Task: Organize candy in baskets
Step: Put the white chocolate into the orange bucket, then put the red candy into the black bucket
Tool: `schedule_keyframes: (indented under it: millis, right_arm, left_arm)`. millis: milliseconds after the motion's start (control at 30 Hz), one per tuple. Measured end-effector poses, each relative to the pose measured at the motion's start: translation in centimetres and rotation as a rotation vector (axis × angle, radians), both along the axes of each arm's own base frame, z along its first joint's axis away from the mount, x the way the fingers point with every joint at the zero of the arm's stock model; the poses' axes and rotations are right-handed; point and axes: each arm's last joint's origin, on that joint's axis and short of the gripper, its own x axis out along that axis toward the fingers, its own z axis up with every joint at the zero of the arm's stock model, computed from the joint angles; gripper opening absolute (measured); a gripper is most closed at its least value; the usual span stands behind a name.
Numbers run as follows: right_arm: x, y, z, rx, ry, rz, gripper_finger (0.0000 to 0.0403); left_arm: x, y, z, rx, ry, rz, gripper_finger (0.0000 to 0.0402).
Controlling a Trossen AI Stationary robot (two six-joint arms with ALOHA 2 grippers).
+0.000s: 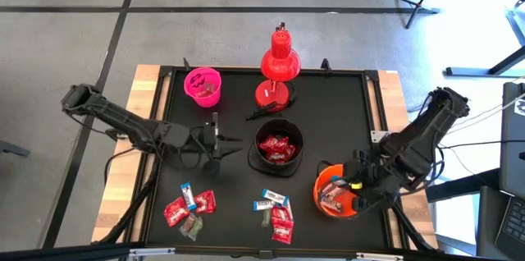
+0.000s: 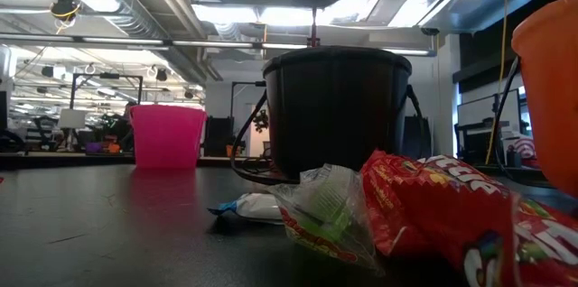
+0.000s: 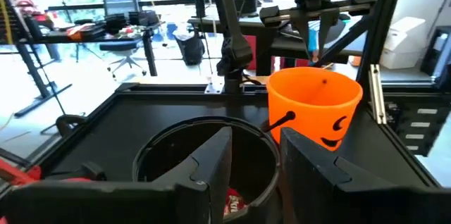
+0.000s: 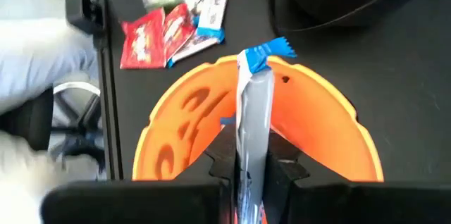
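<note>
The right hand (image 4: pixel 248 175) hangs over the orange basket (image 1: pixel 336 193) at the table's (image 1: pixel 328 113) near right, pinching a white-and-blue candy (image 4: pixel 255 111). The left hand (image 1: pixel 234 144), fingers narrowly parted, waits just left of the black basket (image 1: pixel 279 148). More candy (image 1: pixel 190 208) lies along the near edge.
</note>
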Motion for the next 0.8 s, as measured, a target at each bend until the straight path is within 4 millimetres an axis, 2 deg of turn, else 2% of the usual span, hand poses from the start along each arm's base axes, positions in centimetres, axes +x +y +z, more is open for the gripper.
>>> schedule_keyframes:
  millis: [167,433,567,800]
  right_arm:
    - [-0.2,0.2,0.0,0.012,-0.01,-0.041,0.0071]
    - [0.0,0.2,0.0,-0.001,-0.037,-0.065,0.0187]
    - [0.3,0.2,0.2,-0.028,-0.111,-0.089,0.0224]
    - [3.7,1.0,1.6,-0.072,-0.375,0.051,0.0238]
  left_arm:
    - [0.2,0.5,0.0,-0.006,0.002,-0.018,0.0114]
    - [0.2,0.7,0.0,-0.006,0.004,-0.017,0.0114]
    - [0.2,0.7,0.0,-0.013,0.004,-0.016,0.0114]
    - [0.1,0.2,-0.1,-0.04,0.004,-0.036,0.0114]
